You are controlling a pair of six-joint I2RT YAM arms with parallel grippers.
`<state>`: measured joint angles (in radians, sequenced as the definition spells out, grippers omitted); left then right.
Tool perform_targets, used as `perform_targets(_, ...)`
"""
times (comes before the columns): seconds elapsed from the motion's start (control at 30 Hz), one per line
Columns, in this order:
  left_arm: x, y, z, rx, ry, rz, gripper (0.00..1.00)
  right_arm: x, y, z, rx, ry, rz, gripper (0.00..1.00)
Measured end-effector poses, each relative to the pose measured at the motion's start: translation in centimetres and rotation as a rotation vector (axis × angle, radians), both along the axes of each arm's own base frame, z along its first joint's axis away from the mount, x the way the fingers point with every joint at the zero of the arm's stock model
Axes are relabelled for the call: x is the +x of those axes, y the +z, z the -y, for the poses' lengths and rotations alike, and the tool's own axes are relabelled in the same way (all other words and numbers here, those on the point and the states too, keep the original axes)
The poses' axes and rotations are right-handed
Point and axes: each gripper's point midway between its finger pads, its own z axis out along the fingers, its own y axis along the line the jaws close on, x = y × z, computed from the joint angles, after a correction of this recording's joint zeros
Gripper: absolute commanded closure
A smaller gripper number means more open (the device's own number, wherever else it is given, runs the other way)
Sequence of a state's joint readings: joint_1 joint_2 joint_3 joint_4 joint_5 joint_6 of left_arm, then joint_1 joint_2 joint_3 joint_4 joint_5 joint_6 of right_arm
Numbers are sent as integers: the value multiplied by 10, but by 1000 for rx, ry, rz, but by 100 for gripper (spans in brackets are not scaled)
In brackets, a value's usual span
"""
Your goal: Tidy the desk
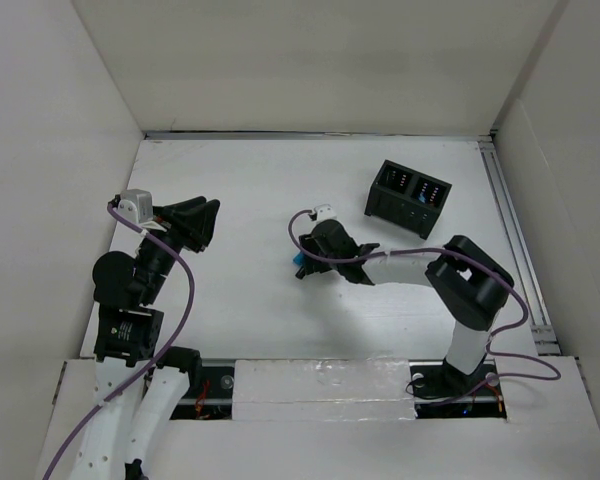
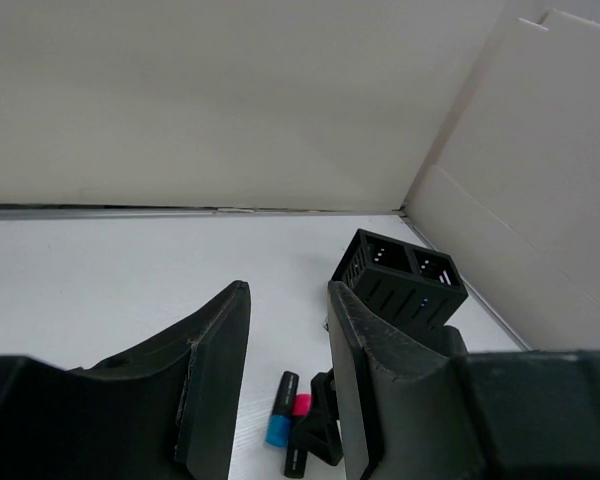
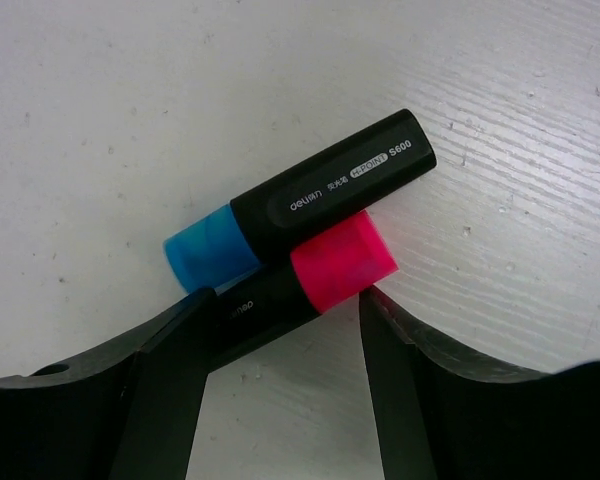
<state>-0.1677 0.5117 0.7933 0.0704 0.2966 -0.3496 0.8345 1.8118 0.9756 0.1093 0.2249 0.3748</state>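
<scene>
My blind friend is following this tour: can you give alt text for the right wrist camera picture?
A blue-capped highlighter and a pink-capped highlighter lie touching, side by side, on the white desk. The right gripper, open, reaches in from the bottom edge, its black fingers close to the pink-capped one.

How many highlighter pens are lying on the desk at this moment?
2. The blue-capped highlighter and the pink-capped highlighter lie touching, at the right tool. The black holder may hide more.
</scene>
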Motion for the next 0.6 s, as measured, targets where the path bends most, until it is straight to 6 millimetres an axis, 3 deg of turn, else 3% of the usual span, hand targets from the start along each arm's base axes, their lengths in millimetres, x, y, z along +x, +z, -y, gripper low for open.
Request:
perform_targets(0.2, -1, 0, 1, 0, -4, 1, 67, 5, -1, 4, 20, -20, -11, 30)
perform_targets(0.37, -1, 0, 1, 1, -7, 2, 67, 15, -1, 7, 9, -38, -17, 38)
perform_targets(0.47, -2, 1, 1, 1, -6, 5, 67, 20, -2, 3, 8, -39, -14, 53)
perform_targets(0.53, -2, 1, 1, 0, -6, 6, 67, 20, -3, 4, 5, -43, -14, 53)
perform_targets(0.6, -2, 1, 1, 0, -6, 5, 67, 20, -3, 6, 2, -48, -13, 61)
